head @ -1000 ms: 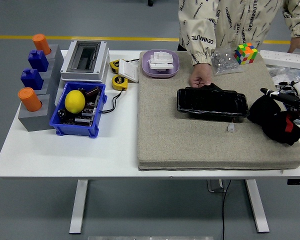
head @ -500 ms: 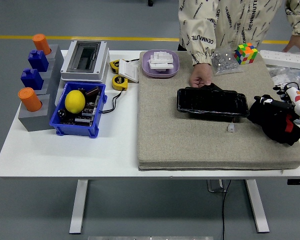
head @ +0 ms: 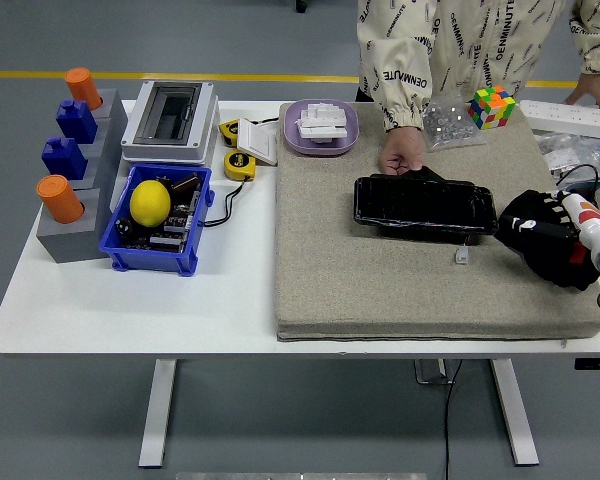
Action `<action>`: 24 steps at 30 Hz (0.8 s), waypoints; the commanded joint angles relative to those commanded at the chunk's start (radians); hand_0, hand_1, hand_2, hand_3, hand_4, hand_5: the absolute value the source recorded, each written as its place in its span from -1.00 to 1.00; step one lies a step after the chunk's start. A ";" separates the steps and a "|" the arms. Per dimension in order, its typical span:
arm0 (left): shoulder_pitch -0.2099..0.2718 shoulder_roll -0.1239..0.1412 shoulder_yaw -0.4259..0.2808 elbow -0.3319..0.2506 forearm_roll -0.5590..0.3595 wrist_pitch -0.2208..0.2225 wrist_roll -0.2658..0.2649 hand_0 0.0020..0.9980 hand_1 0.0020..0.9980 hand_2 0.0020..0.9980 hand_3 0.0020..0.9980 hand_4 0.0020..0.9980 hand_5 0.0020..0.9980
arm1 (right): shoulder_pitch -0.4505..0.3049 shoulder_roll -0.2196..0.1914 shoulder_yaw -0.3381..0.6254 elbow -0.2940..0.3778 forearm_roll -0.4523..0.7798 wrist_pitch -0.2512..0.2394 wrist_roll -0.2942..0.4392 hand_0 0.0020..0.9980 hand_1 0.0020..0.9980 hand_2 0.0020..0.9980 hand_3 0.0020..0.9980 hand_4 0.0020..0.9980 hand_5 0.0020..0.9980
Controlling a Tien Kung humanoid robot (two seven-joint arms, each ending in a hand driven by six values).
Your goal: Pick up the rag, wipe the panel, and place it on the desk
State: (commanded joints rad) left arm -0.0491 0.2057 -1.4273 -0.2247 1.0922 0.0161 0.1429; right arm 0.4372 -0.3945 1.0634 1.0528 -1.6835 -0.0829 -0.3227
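A black rag (head: 540, 262) lies bunched on the right end of the grey mat (head: 380, 280). My right hand (head: 532, 222) comes in from the right edge and rests on top of the rag; black on black hides its grip. The glossy black panel (head: 425, 207) lies flat on the mat just left of the rag. A person at the far side holds the panel's far left corner with one hand (head: 402, 155). My left arm is out of view.
A small white connector (head: 461, 256) lies in front of the panel. Behind it are a colour cube (head: 491, 106), a clear bag (head: 448, 125) and a purple tray (head: 322, 125). A blue bin (head: 158, 220), a grey box (head: 168, 120) and a block stand (head: 75, 180) stand at the left.
My right hand has come down and a little to the left, from above the rag onto it. The panel and the person's hand on it have stayed put.
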 joint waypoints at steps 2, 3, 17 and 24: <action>0.000 0.000 0.003 0.000 -0.001 0.000 0.000 0.21 0.28 0.31 0.12 0.26 -0.12 | 0.001 -0.007 -0.012 0.002 0.000 0.001 0.004 0.76 0.65 0.72 0.75 1.00 0.44; 0.001 0.000 0.004 0.000 -0.002 0.000 0.000 0.21 0.28 0.32 0.12 0.26 -0.11 | 0.002 -0.011 -0.019 0.003 0.000 0.001 0.005 0.76 0.65 0.72 0.75 1.00 0.41; 0.000 0.000 0.021 0.000 -0.010 -0.001 0.000 0.21 0.28 0.31 0.12 0.26 -0.12 | 0.004 -0.039 -0.100 -0.033 -0.003 -0.023 0.043 0.77 0.64 0.71 0.74 1.00 0.36; 0.000 -0.001 0.018 0.000 -0.009 -0.001 0.000 0.21 0.28 0.31 0.12 0.26 -0.11 | 0.014 -0.044 -0.119 -0.072 -0.024 -0.044 0.054 0.74 0.62 0.69 0.73 1.00 0.31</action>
State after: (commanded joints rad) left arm -0.0492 0.2046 -1.4090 -0.2246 1.0831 0.0152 0.1426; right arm 0.4508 -0.4387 0.9441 0.9810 -1.7074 -0.1270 -0.2691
